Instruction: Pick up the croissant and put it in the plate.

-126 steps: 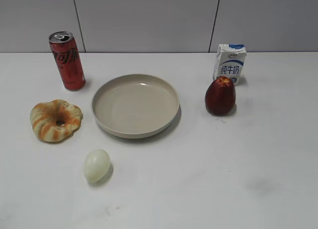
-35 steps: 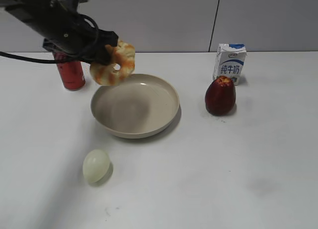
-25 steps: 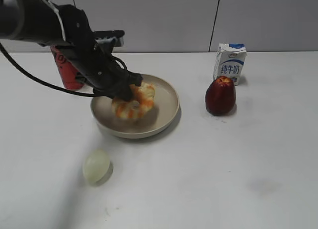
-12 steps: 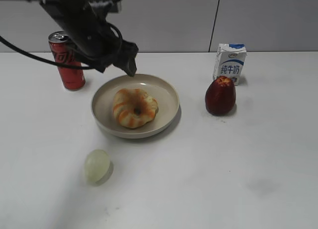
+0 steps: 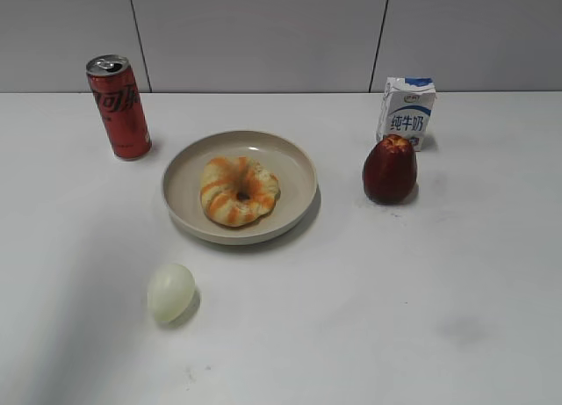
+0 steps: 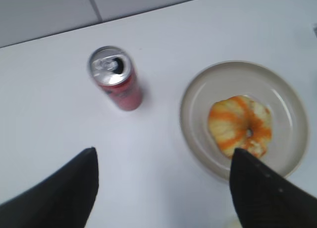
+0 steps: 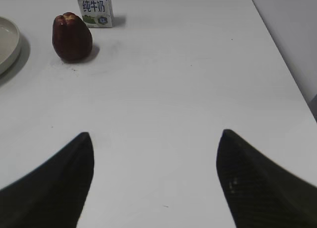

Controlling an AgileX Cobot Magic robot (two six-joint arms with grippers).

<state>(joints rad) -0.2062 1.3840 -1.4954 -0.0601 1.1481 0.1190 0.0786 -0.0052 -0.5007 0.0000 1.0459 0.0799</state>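
The croissant [image 5: 239, 190], ring-shaped and tan with orange stripes, lies flat inside the beige plate [image 5: 299, 163] at the table's middle. In the left wrist view the croissant [image 6: 240, 125] sits in the plate [image 6: 198, 94] at the right. My left gripper [image 6: 163, 159] is open and empty, high above the table, left of the plate. My right gripper [image 7: 156, 139] is open and empty over bare table at the right. Neither gripper shows in the exterior view, apart from a dark bit at the top left corner.
A red cola can [image 5: 118, 106] stands left of the plate. A pale egg [image 5: 170, 292] lies in front. A dark red fruit [image 5: 389, 169] and a milk carton [image 5: 407, 112] stand to the right. The table's right edge [image 7: 282, 60] shows in the right wrist view.
My left gripper carried the croissant over the plate, let it go there, then rose and drew back up and left out of the exterior view. The croissant now rests in the plate.
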